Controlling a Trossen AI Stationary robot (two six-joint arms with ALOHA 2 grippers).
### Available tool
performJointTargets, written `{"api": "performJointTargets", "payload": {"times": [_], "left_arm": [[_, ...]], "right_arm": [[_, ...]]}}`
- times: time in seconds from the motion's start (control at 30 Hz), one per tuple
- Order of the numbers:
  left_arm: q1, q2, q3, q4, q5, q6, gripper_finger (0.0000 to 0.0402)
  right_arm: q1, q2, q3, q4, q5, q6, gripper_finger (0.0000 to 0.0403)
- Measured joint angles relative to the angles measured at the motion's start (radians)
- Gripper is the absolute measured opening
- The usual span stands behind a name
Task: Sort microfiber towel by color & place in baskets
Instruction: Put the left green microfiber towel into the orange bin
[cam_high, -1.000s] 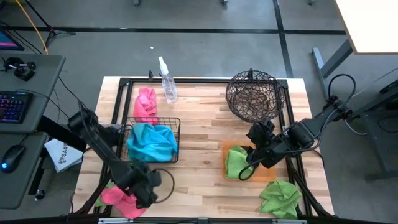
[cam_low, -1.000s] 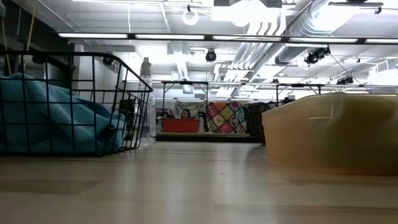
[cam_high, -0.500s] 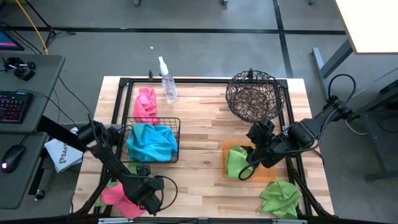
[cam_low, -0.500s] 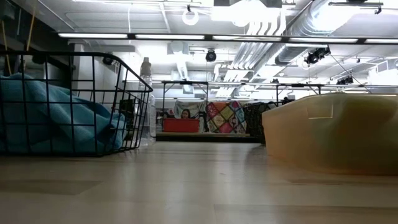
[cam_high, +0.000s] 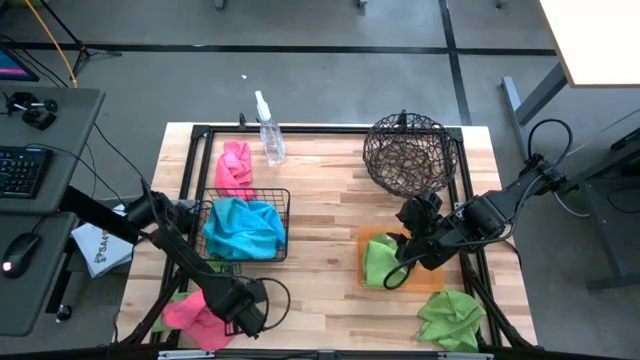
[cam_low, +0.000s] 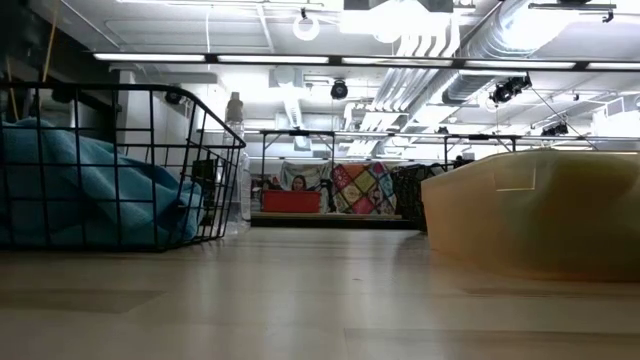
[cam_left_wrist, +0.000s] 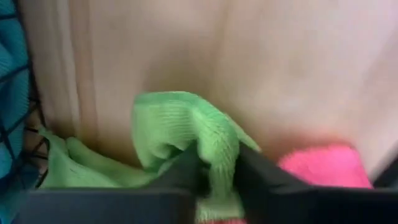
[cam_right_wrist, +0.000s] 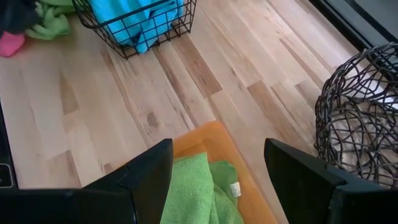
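We find the sorting partly done. The black wire basket (cam_high: 246, 228), toward the left edge of the tabletop (cam_high: 320, 205), holds a blue towel (cam_high: 243, 230). The orange tray (cam_high: 428, 279), toward the right edge, holds one green towel (cam_high: 379, 262). The round woven bowl (cam_high: 405, 153), near the far right corner, appears empty.

Still loose, as far as we can see: a pink towel (cam_high: 234, 167) at the far left beside a clear spray bottle (cam_high: 270, 139); a second pink towel (cam_high: 190, 317) at the near left corner; a green towel (cam_high: 451, 317) at the near right corner, outside the tray; and a further green towel (cam_left_wrist: 186, 130) at the near left corner, just beside the pink one.

The left gripper (cam_high: 240, 308) is down at the near left corner. Its wrist view shows both fingers (cam_left_wrist: 186, 171) clamped on a raised fold of that green towel, which lies on the wood. We judge this the start of a pick bound for the orange tray.

The right gripper (cam_high: 405, 262) waits over the tray with fingers (cam_right_wrist: 140, 174) spread wide, holding nothing.

We judge two towels sorted and four left: two green for the tray, two pink presumably for the bowl.
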Motion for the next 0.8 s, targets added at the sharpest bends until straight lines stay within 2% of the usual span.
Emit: {"api": "performJointTargets", "payload": {"times": [0.03,0.23,0.4,0.53,0.63,0.8], "left_arm": [[0.001,-0.021,0.0,0.002,0.015,0.007,0.0025],[0.037,-0.232,0.048,0.01,0.03,0.056,0.0006],[0.081,-0.454,0.13,0.018,-0.092,0.103,0.0006],[0.104,-0.599,0.153,0.022,-0.254,0.038,0.0002],[0.108,-0.65,0.153,0.021,-0.306,-0.012,0.0001],[0.113,-0.632,0.151,0.11,-0.262,0.02,0.0001]], "right_arm": [[0.0,0.0,0.0,-0.003,0.0,0.0,0.0247],[0.0,0.0,0.0,-0.019,0.003,-0.003,0.0247],[0.0,0.0,0.0,-0.019,0.019,-0.023,0.0247],[0.0,0.0,0.0,-0.019,0.038,-0.022,0.0247],[0.0,0.0,0.0,-0.018,0.04,-0.019,0.0247],[0.0,0.0,0.0,-0.017,0.025,-0.019,0.0247]]}}
